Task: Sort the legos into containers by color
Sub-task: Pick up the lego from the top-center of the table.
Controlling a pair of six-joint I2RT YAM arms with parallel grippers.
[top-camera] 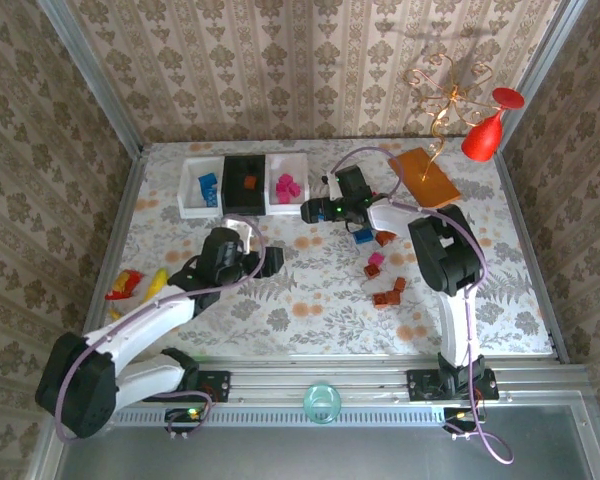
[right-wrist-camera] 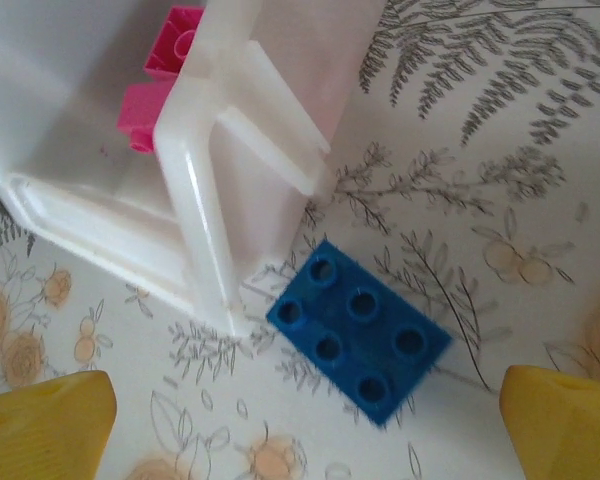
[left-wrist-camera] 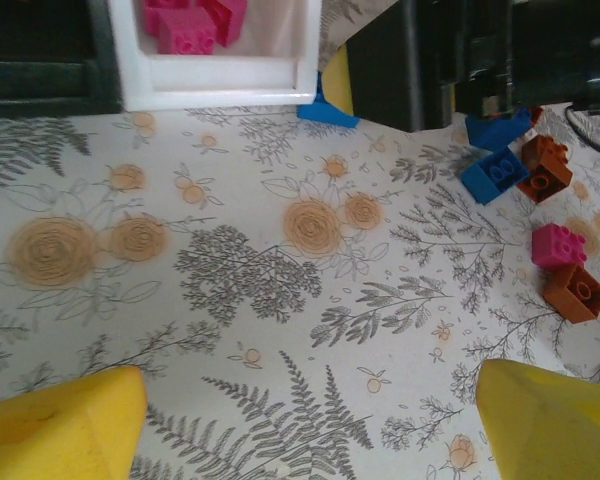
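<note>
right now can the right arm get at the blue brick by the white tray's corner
Probably yes. The blue brick lies flat on the table between the open jaws with nothing over it. The tray corner sits close beside it, so one jaw might bump there.

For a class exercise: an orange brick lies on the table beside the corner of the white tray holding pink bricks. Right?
No: the right wrist view shows a blue brick, not orange. It does lie on the table beside the corner of the white tray.
</note>
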